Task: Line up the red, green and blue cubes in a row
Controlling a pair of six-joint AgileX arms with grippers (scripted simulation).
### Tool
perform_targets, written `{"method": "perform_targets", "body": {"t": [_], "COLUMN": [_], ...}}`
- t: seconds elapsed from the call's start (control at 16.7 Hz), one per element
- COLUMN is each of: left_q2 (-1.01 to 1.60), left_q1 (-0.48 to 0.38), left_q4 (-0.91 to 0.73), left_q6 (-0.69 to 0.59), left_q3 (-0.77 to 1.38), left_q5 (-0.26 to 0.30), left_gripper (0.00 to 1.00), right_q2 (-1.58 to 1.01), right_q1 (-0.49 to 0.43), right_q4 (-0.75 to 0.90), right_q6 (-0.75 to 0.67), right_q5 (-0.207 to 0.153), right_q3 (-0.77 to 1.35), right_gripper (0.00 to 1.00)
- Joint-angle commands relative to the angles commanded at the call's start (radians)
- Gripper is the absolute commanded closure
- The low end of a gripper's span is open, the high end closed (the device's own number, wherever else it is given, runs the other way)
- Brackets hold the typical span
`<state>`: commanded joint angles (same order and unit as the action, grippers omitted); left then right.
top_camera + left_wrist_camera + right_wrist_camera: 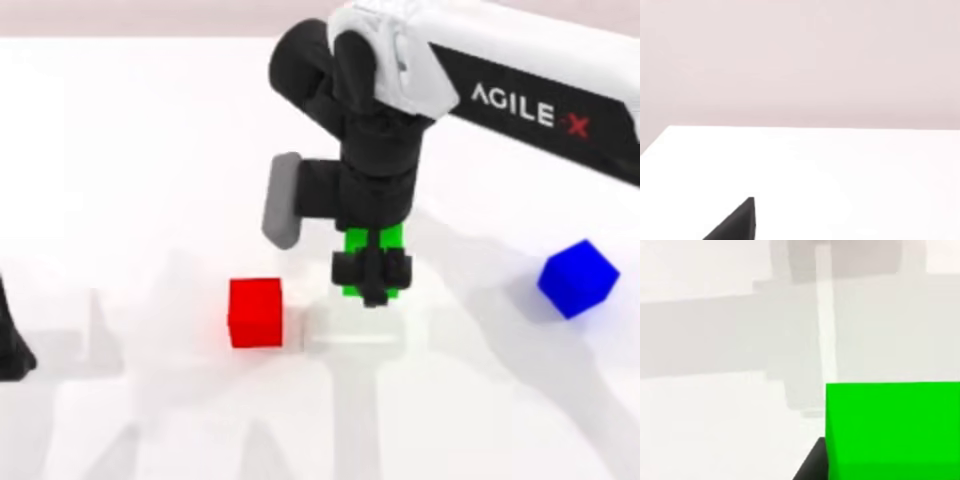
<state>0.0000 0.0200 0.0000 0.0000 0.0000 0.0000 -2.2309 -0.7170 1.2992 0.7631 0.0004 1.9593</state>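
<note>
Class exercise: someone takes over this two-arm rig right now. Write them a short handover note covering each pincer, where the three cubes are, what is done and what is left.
Right pincer: over the table's middle, shut on the green cube, apparently held above the surface, just right of the red cube.
Left pincer: parked off the table's left edge, carrying nothing; whether it is open cannot be told.
Red cube: resting on the table, left of centre.
Blue cube: far right, turned at an angle, apart from the others.
Done: green brought next to red.
Left: set green down, then bring blue into the row.

The top view looks steeply down on the white table point(120, 150), the left wrist view skims its bare surface, and the right wrist view sits close against the green cube point(892, 430), which the top view shares.
</note>
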Motion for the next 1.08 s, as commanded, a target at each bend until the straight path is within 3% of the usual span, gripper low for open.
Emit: {"method": "perform_targets", "body": {"t": [0.42, 0.84, 1.08], "left_q2": [0.0, 0.0, 0.0], "left_q1": [0.0, 0.0, 0.0], "left_q4": [0.0, 0.0, 0.0], "left_q6": [0.0, 0.0, 0.0], "left_q3": [0.0, 0.0, 0.0], "left_q5": [0.0, 0.0, 0.0], "left_gripper": [0.0, 0.0, 0.0], "right_q2": [0.0, -0.031, -0.038], "right_q1": [-0.032, -0.034, -0.037], "right_q4": [0.001, -0.216, -0.246], "right_q6": [0.026, 0.026, 0.028], "right_q5": [0.0, 0.0, 0.0], "right_q3": [-0.001, -0.177, -0.205], "right_gripper": [1.0, 1.0, 1.0]}}
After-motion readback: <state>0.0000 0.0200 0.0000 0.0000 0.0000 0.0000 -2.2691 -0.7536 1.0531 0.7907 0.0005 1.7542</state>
